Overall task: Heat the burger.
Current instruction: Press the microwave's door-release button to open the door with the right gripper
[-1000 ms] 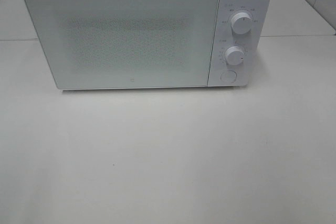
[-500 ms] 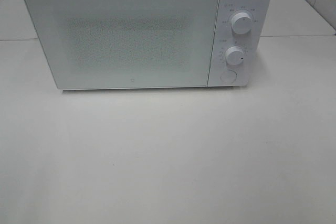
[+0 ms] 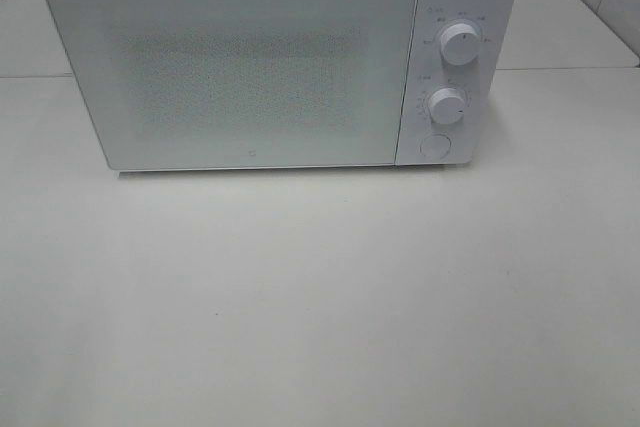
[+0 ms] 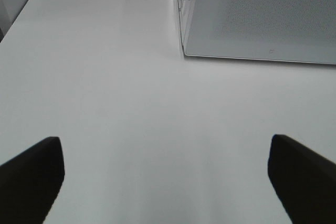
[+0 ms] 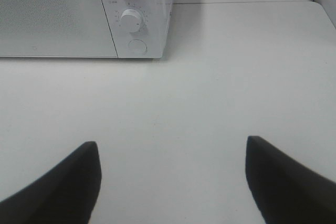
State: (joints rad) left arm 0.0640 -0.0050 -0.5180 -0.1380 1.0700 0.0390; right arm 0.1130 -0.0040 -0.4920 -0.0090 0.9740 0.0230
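A white microwave (image 3: 270, 62) is seen at 12 o'clock on the table (image 3: 320, 297), door shut, with an upper dial (image 3: 459, 44) and a lower dial (image 3: 448, 105) at its 3 o'clock side. Where the burger lies cannot be told. The jaws of the left gripper (image 4: 167, 182) and the right gripper (image 5: 170, 184) are released above the table, with nothing grasped.

Small round burger: hidden, not visible in any view.
Only the white box-shaped microwave oven (image 3: 250, 67) shows, across the upper half of the high frame, its door shut and its speckled window opaque.
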